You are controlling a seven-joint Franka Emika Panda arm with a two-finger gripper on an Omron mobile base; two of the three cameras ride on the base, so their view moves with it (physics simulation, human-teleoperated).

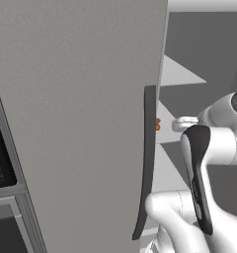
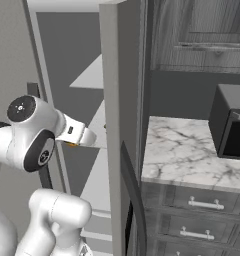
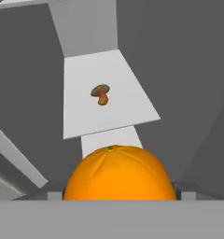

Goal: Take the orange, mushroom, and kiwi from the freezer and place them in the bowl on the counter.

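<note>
Orange (image 3: 118,173) close up, mushroom (image 3: 101,94) on pale freezer shelf (image 3: 86,116) beyond

bright orange (image 3: 118,175), tan-brown mushroom (image 3: 101,94), grey freezer (image 1: 81,113)

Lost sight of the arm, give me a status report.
Gripper inside freezer, closed around orange. Mushroom on shelf beyond. Nothing blocking.
</note>
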